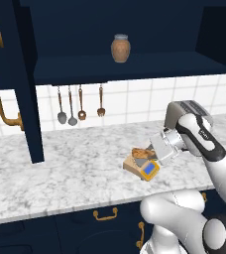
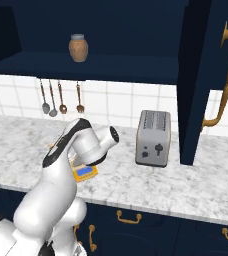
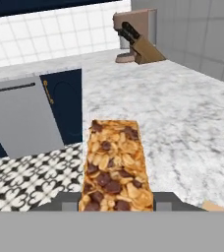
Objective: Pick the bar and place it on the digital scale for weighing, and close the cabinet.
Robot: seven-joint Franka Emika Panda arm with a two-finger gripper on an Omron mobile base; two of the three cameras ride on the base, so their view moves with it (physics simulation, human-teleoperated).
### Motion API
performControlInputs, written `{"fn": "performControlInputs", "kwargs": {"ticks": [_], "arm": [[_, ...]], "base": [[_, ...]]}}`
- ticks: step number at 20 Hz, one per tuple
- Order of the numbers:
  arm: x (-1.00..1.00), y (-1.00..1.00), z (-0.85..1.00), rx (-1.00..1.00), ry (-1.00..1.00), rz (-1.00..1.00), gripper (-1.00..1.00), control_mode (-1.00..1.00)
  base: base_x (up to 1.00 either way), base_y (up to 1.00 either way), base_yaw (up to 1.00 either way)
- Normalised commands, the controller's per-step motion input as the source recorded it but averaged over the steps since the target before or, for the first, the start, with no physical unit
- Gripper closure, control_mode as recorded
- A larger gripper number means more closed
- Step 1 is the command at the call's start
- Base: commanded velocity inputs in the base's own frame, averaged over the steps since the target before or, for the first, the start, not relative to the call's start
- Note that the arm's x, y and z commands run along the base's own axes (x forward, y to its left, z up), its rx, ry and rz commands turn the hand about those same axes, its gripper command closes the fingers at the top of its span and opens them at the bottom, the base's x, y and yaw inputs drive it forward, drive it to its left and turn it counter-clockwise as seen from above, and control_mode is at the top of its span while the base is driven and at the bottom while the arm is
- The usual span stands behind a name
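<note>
Gripper sits low over the counter, right at the scale. Bar lies on or just above the scale's top plate, at the finger ends. Can't tell from the left base view if it's touching the plate or a hair off it.

Hand view: bar runs straight out from between the fingers, long axis in line w/ the gripper's reach, near end down btwn the tips. Dark tip edges flank it both sides, so jaws look clamped on the bar, but contact itself is at the frame edge; judgement, not certain.

Right base view: arm covers most of the scale; blue display peeks out below the wrist. Toaster stands well apart to the right.

Key relation: bar is already over the plate, long axis along the gripper's line. Looks like the placing step is nearly done. Next move prob. just a small drop if any, then release and back off along the same line. Risk: bar overhangs the plate edge or tips off on release.

Cabinet: doors standing open, left door edge-on w/ brass handle; right door open too. Jar on the shelf inside. Closing not yet done.
</note>
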Motion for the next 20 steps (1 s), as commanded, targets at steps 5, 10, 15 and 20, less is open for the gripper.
{"fn": "performControlInputs", "kwargs": {"ticks": [5,10,15,20], "arm": [[0.18,0.00,-0.31,0.00,0.03,0.00,1.00,-1.00],[0.07,0.00,-0.31,0.00,0.00,0.01,1.00,-1.00],[0.23,0.00,-0.16,0.00,0.00,0.00,1.00,-1.00],[0.25,0.00,-0.23,0.00,0.00,0.00,1.00,-1.00]], "base": [[0.00,0.00,0.00],[0.00,0.00,0.00],[0.00,0.00,0.00],[0.00,0.00,0.00]]}}
